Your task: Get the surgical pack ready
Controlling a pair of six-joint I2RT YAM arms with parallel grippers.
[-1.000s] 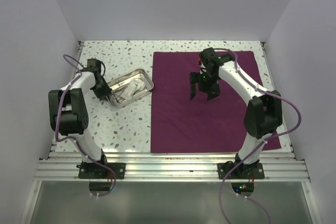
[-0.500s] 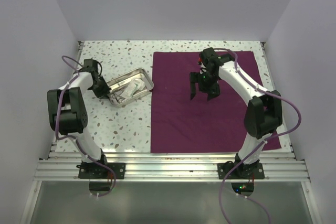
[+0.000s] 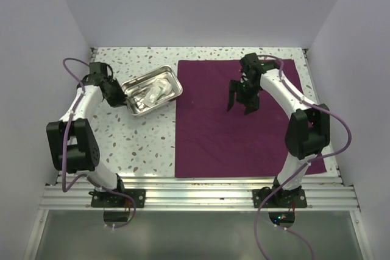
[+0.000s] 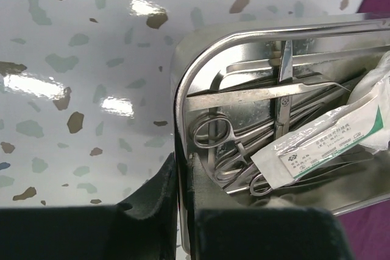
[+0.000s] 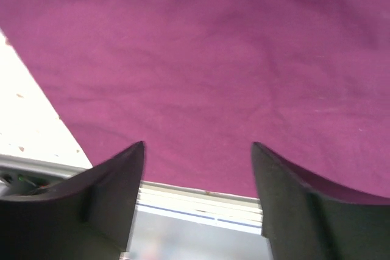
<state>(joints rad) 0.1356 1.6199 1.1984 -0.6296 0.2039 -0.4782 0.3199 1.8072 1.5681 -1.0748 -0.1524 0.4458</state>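
Nearest my bases, the deep purple-maroon rectangular fabric drape (image 3: 213, 141) lay flat on the right half of the white speckled table (image 3: 143, 144). Its near edge ran along the aluminium rail (image 3: 195, 190). Over the drape's far half my right claw (image 3: 242, 109) hung clear of the cloth, jaws apart and holding nothing. Its wrist view showed cloth and the aluminium rail between the two dark fingers (image 5: 116, 181). Farther back and to the left was the shallow rectangular steel tray (image 3: 175, 81), held at an angle above the table with its right corner at the drape's edge. My left claw (image 4: 183, 168) was clamped on the tray's rim at its left end, one finger inside the wall and one outside. Inside lay steel scissors and forceps (image 4: 214, 137) in a crossed heap, with a white printed paper pouch (image 4: 326, 144) over them.
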